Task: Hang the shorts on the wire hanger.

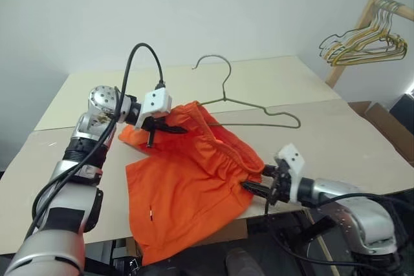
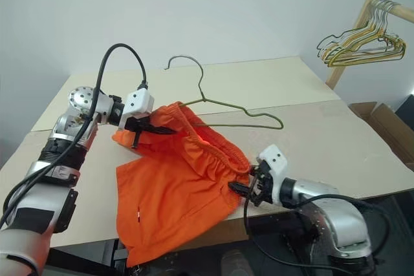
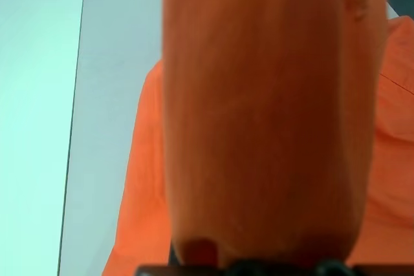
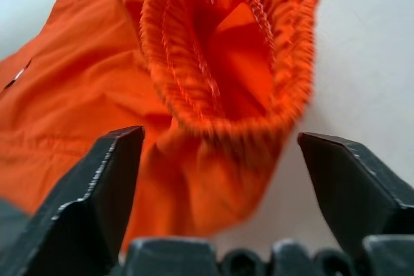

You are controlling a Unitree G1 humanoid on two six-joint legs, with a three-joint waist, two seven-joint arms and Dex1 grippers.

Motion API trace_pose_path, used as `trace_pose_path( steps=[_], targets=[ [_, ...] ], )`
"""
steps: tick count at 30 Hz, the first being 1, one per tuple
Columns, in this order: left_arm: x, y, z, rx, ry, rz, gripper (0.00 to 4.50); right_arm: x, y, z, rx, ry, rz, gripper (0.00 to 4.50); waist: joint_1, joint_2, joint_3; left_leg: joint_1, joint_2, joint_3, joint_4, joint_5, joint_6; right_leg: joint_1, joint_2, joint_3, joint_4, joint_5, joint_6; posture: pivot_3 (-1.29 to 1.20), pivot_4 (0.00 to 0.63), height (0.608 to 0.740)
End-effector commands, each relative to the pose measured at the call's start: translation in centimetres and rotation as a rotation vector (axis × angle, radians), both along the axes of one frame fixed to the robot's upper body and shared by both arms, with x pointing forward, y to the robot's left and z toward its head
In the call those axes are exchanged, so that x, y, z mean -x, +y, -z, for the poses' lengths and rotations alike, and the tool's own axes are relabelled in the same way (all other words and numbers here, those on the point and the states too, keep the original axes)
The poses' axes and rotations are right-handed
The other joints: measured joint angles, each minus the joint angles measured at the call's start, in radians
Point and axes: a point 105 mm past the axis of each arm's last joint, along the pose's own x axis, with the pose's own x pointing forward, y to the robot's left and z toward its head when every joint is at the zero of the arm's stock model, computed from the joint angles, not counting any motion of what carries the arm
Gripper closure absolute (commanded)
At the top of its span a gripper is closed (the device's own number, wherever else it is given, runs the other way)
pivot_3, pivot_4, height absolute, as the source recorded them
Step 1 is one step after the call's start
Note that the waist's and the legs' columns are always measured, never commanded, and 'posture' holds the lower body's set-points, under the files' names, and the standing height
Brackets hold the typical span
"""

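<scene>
The orange shorts (image 1: 187, 185) lie crumpled on the table (image 1: 336, 147), with one leg hanging over the front edge. My left gripper (image 1: 169, 128) is shut on the far left end of the gathered waistband, and in the left wrist view orange fabric (image 3: 265, 127) sits right against the camera. My right gripper (image 1: 253, 182) is open at the waistband's near right end; in the right wrist view the waistband (image 4: 226, 63) lies just ahead of the spread fingers (image 4: 107, 185), apart from them. The wire hanger (image 1: 259, 109) lies behind the shorts, its left arm running under the fabric.
A bunch of yellow and dark hangers (image 1: 365, 43) hangs on a wooden rail at the far right. A cardboard box (image 1: 381, 117) stands beside the table's right edge. The table's front edge runs just below my right gripper.
</scene>
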Motion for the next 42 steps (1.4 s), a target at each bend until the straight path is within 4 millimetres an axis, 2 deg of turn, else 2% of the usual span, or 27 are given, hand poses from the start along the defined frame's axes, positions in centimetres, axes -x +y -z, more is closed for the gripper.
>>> trace_pose_path(
  steps=[1, 8, 9, 13, 16, 19, 21, 24, 29, 32, 35, 39, 42],
  targets=[
    [0.1, 0.2, -1.6, 0.041, -0.046, 0.001, 4.50, -0.6, -0.5, -1.8, -0.037, -0.051, 0.019, 1.60, 0.001, 0.000, 0.000, 0.000, 0.000, 0.000, 0.000, 0.000, 0.000, 0.000, 0.000, 0.000, 0.000, 0.000, 0.000, -0.29, 0.000, 0.740],
    [0.5, 0.7, -1.5, 0.056, -0.031, -0.011, 4.50, -0.7, -2.0, -2.4, -0.033, -0.061, 0.022, 4.25, 0.000, 0.000, 0.000, 0.000, 0.000, 0.000, 0.000, 0.000, 0.000, 0.000, 0.000, 0.000, 0.000, 0.000, 0.000, -0.29, 0.000, 0.740],
    [0.6, 0.8, -1.5, 0.063, -0.025, -0.013, 4.50, -0.7, -2.4, -2.4, -0.029, -0.059, 0.025, 4.47, 0.000, 0.000, 0.000, 0.000, 0.000, 0.000, 0.000, 0.000, 0.000, 0.000, 0.000, 0.000, 0.000, 0.000, 0.000, -0.29, 0.000, 0.740],
    [1.8, 2.2, -1.8, 0.092, 0.017, 0.013, 4.50, -1.5, -5.8, -2.6, -0.007, -0.030, 0.068, 4.47, 0.000, 0.000, 0.000, 0.000, 0.000, 0.000, 0.000, 0.000, 0.000, 0.000, 0.000, 0.000, 0.000, 0.000, 0.000, -0.28, 0.000, 0.740],
    [3.2, 3.9, -0.8, 0.032, 0.056, 0.037, 4.50, -2.2, -8.1, -3.8, 0.020, -0.028, 0.058, 4.47, -0.002, 0.000, 0.000, 0.001, 0.000, 0.000, 0.000, 0.000, 0.000, 0.000, 0.000, 0.000, 0.000, 0.000, 0.000, -0.28, 0.000, 0.740],
    [3.4, 4.9, 0.3, -0.019, 0.076, 0.021, 4.50, -2.7, -9.2, -4.9, 0.049, -0.035, 0.027, 4.47, -0.001, 0.000, 0.000, 0.002, 0.001, 0.000, -0.001, 0.000, 0.000, 0.000, 0.001, 0.000, 0.000, 0.000, 0.000, -0.28, 0.000, 0.740],
    [2.6, 5.2, 1.0, -0.040, 0.064, -0.038, 4.50, -3.0, -9.6, -5.4, 0.086, -0.040, -0.001, 4.47, 0.005, 0.000, 0.000, 0.001, 0.001, 0.000, -0.001, 0.000, 0.000, 0.001, 0.001, 0.000, 0.000, 0.000, 0.000, -0.28, 0.000, 0.740],
    [2.0, 5.1, 1.2, -0.025, 0.066, -0.082, 4.50, -3.1, -9.7, -6.0, 0.119, -0.049, -0.043, 4.47, 0.013, 0.000, 0.000, 0.001, 0.000, 0.000, 0.000, 0.000, 0.000, 0.002, 0.000, 0.000, -0.001, 0.000, 0.000, -0.27, 0.000, 0.740],
    [2.3, 5.3, 2.0, -0.070, 0.093, -0.078, 4.50, -2.7, -9.7, -6.9, 0.202, -0.100, -0.134, 4.47, 0.024, 0.000, 0.000, 0.000, 0.000, 0.000, 0.000, 0.000, 0.000, 0.000, 0.000, 0.000, -0.001, 0.000, 0.000, -0.28, 0.000, 0.740],
    [2.4, 5.2, 2.3, -0.088, 0.098, -0.061, 4.50, -2.6, -8.6, -8.3, 0.258, -0.156, -0.199, 4.47, 0.025, 0.000, 0.000, 0.000, 0.000, 0.001, 0.001, 0.000, 0.000, 0.000, 0.000, 0.000, -0.001, 0.000, 0.000, -0.28, 0.000, 0.740],
    [2.0, 3.8, 2.5, -0.073, 0.103, -0.050, 4.50, -2.2, -5.8, -10.0, 0.295, -0.239, -0.318, 4.47, 0.022, 0.000, 0.000, 0.000, 0.001, 0.001, 0.001, 0.000, 0.000, 0.000, 0.000, 0.000, -0.001, 0.000, 0.000, -0.30, 0.000, 0.740],
    [1.5, 2.0, 2.7, -0.063, 0.096, -0.027, 4.50, -1.5, -3.4, -10.1, 0.330, -0.235, -0.417, 3.21, 0.023, 0.000, 0.000, 0.000, 0.001, 0.001, 0.001, 0.000, 0.000, 0.000, 0.000, 0.000, -0.001, 0.000, 0.000, -0.31, 0.000, 0.740],
    [1.1, 1.3, 2.7, -0.055, 0.086, -0.032, 4.50, -1.0, -3.1, -9.3, 0.354, -0.211, -0.440, 2.11, 0.026, 0.000, 0.000, -0.002, 0.000, 0.000, 0.001, 0.000, 0.000, 0.000, -0.001, -0.001, -0.001, 0.000, 0.000, -0.32, 0.000, 0.740]
  ],
)
